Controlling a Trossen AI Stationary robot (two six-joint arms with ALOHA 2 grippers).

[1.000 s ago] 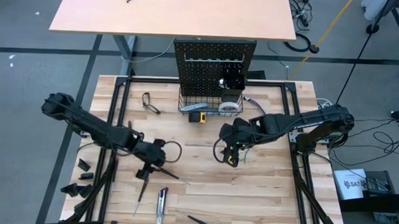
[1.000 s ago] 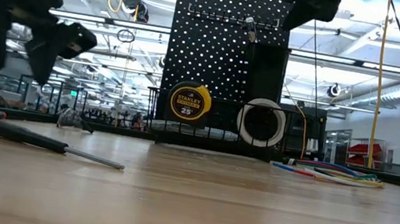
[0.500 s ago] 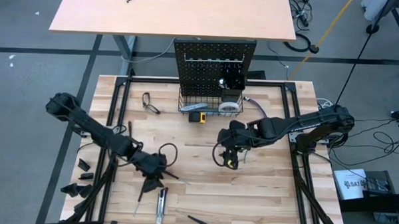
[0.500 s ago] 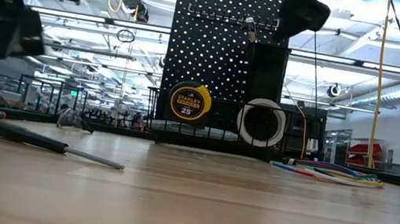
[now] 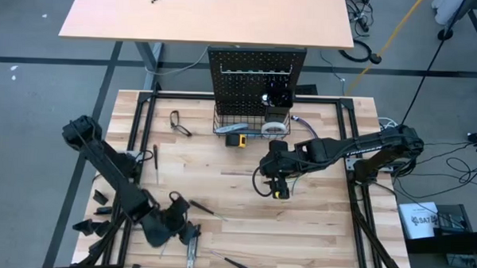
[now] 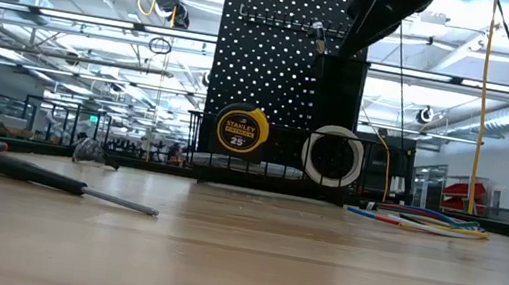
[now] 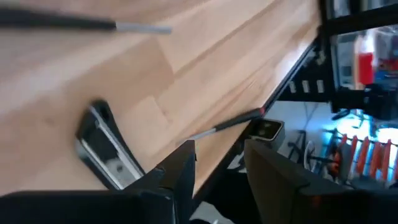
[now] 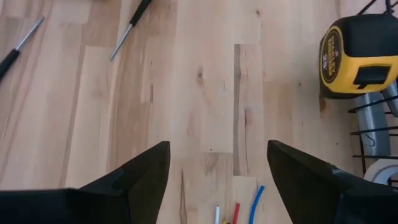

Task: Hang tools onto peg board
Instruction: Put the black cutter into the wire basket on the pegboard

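Fingers [image 7: 180,171] of the left gripper [image 5: 174,227] stand a little apart with nothing between them, hovering low over the near left part of the wooden table [image 5: 323,224]. Just beside that gripper lies a grey utility knife [image 7: 102,155], flat on the boards, and past it a thin screwdriver [image 7: 227,122] rests at the table's near edge; another screwdriver [image 5: 200,207] lies just beyond the gripper toward the middle. The right gripper [image 5: 278,187] hangs above the table's centre, its fingers [image 8: 134,177] spread wide and empty over bare planks. In the right wrist view the yellow tape measure [image 8: 356,57] hangs ahead of that gripper, on the front of the wire basket [image 5: 247,128]. The peg board [image 5: 255,79] stands upright at the far edge of the table, the basket at its foot and a small black bin [image 5: 278,97] on its right half; a white tape roll [image 5: 274,126] rests in the basket below the bin. A pair of safety glasses [image 5: 179,122] lies left of the board, well apart from both arms, and one more screwdriver [image 5: 155,161] lies along the left side. A bundle of coloured wires [image 6: 420,222] lies on the right side of the table.
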